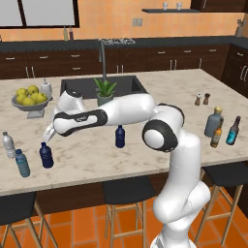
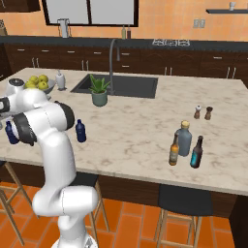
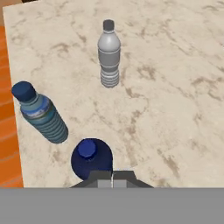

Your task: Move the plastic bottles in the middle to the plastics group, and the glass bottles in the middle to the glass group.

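- Navy-blue plastic bottle stands upright on the marble counter, at the left end near the front edge. You see the gripper directly above its cap.
- You will find the fingers nearly closed in the hand view, with a thin gap between them. They hold nothing.
- In that view, the navy bottle sits just beyond the fingertips, slightly to their left. Its blue cap faces the camera. Whether the fingers touch the bottle cannot be told.
- You will see the teal ribbed bottle just beside the navy bottle, nearer the counter's left end. The clear whitish bottle stands a little beyond that, apart from both.
- Note the second navy bottle near the middle of the counter, in front of the potted plant. It stands upright and well apart from the gripper.
- At the right end you will find the amber bottle upright, just beside the blue-grey flask. The dark teal bottle stands near them to the right.
- For reference, a bowl of yellow fruit rests on the counter behind the arm's hand.
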